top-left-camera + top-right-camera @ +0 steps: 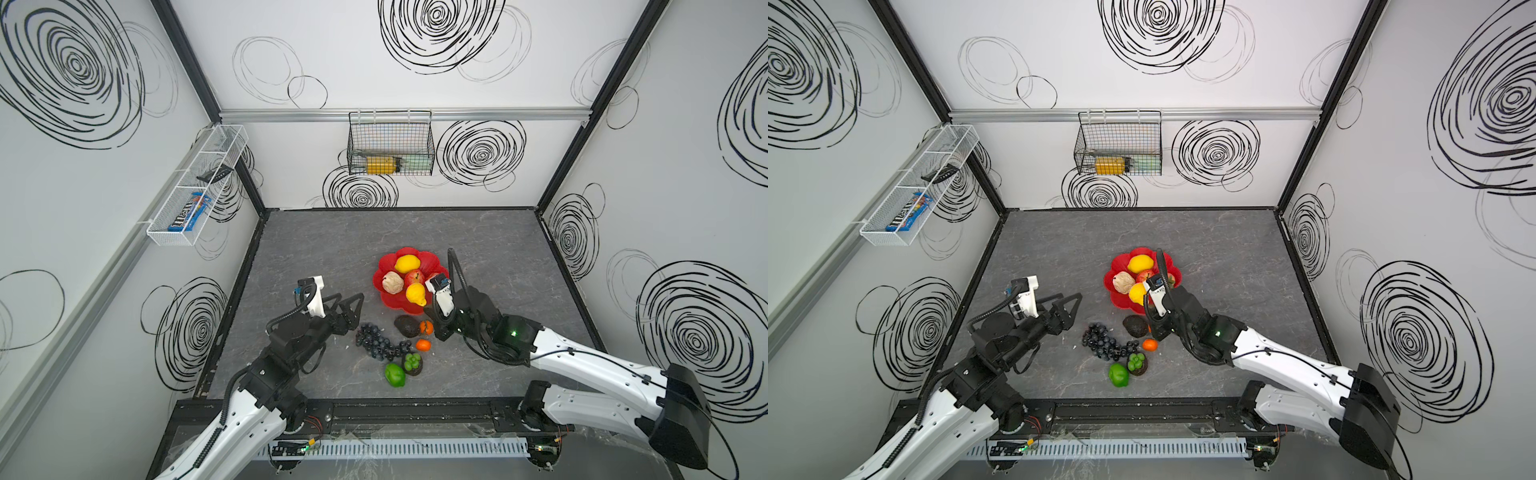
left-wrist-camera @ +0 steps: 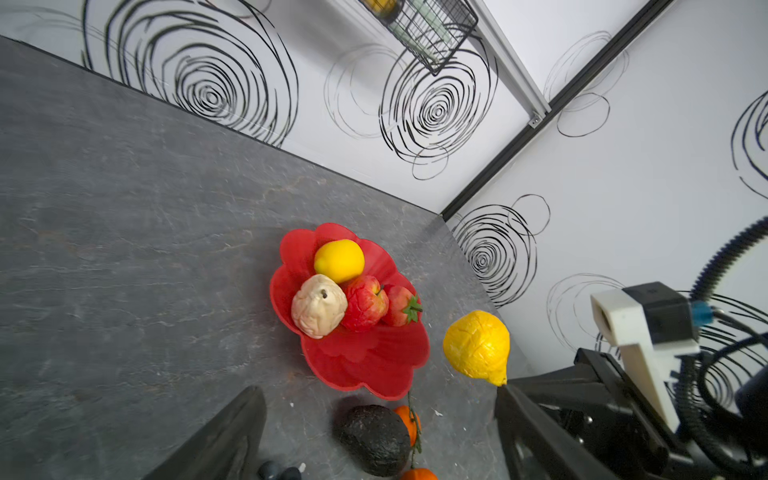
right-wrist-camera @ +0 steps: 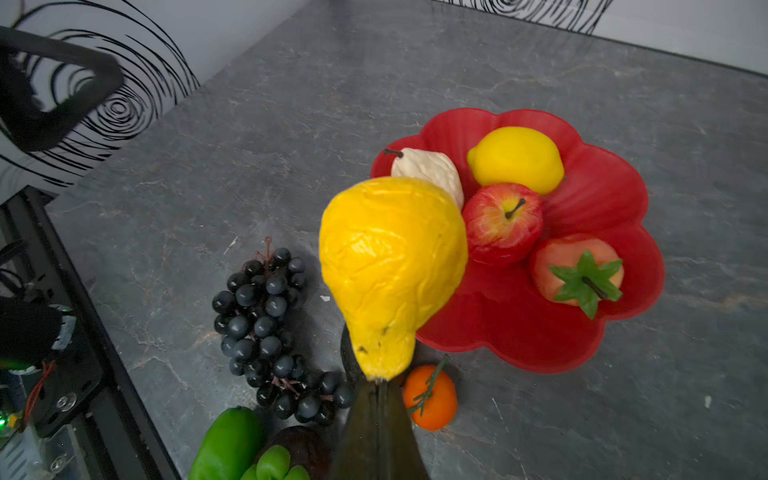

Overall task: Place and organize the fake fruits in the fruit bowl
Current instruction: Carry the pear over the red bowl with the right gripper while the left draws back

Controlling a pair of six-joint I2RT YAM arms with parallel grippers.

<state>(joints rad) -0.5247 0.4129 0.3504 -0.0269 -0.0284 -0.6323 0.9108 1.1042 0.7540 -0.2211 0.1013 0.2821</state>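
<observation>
Left pincer (image 1: 350, 300) hangs over the desk (image 1: 316, 249) with jaws apart and nothing between them, just left of the grape bunch (image 1: 374, 341). I judge it is parked there to keep clear of the other arm. Grapes, avocado (image 1: 407, 326) and oranges (image 1: 423, 345) lie on the desk in front of the fruit bowl (image 1: 384, 264). In the bowl, lemon (image 1: 407, 263), cream fruit (image 1: 392, 282), apple (image 1: 415, 276) and strawberry (image 3: 577, 270) crowd the back, so the near petals are bare. Right pincer (image 3: 379, 388) is clamped on the narrow tip of the yellow pear (image 3: 390, 257), holding it above the near rim. I read the bare patch as its slot.
</observation>
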